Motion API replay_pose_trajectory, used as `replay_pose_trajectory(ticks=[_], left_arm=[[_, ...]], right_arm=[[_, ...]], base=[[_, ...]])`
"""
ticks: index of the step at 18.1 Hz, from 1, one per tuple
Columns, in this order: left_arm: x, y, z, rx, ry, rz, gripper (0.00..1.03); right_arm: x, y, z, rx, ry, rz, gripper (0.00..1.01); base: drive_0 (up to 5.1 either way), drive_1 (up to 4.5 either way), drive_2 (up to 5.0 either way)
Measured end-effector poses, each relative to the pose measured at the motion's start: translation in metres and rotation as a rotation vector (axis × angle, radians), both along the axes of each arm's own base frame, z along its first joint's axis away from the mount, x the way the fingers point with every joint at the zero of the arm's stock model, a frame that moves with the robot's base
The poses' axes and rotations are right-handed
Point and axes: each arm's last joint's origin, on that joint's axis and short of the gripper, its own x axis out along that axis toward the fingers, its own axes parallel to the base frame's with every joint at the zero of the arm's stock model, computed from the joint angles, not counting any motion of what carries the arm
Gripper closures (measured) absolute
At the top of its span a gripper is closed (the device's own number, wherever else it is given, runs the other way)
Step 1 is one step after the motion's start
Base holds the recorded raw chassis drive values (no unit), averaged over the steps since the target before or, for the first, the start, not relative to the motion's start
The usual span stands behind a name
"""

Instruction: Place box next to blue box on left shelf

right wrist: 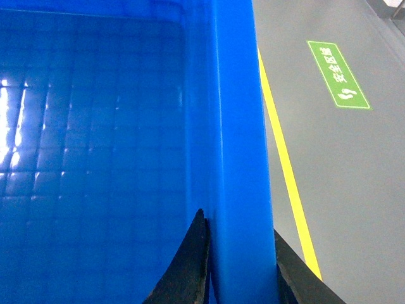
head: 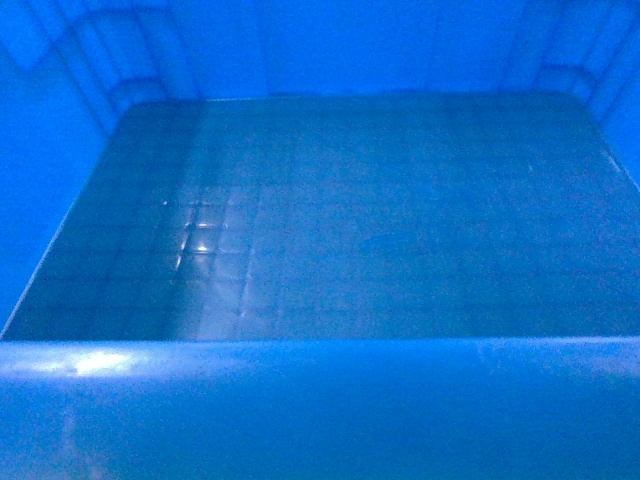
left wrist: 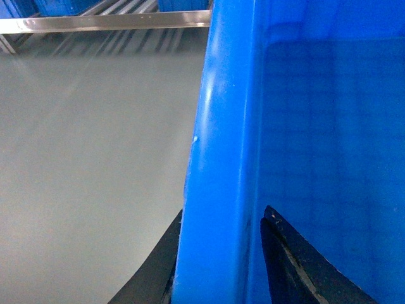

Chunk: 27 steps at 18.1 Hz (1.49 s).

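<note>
The box [head: 330, 220], a bright-blue crate with a grid floor, fills the head view; its near rim [head: 320, 360] runs across the bottom. My left gripper [left wrist: 224, 215] straddles the box's left rim [left wrist: 221, 126], one black finger outside and one inside, shut on it. The same holds on the opposite wall, where my right gripper [right wrist: 239, 225] is shut on the rim [right wrist: 237, 114]. At the top of the left wrist view lies the left shelf [left wrist: 107, 24], a metal rail with roller tracks behind. A blue box [left wrist: 183, 5] sits on it. The box hangs above the floor, short of the shelf.
Grey floor [left wrist: 82, 158] lies between the box and the shelf. Another blue crate [left wrist: 57, 6] stands further left on the shelf. To the right, a yellow floor line [right wrist: 285, 158] and a green floor sign [right wrist: 338, 75] mark the grey floor.
</note>
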Motion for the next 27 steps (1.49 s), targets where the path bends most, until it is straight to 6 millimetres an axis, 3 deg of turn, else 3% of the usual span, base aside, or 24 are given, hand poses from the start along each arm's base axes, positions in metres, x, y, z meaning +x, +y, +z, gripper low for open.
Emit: replay_pose_trajectory(ticks=[27], left_arm=[[0.0001,0.0000,-0.0001,0.000,0.000,0.000,0.73]], right_arm=[[0.0004,0.0001,-0.0004,-0.001,0.002,-0.001,0.89]], base=[[0.0,4.03,-4.1]])
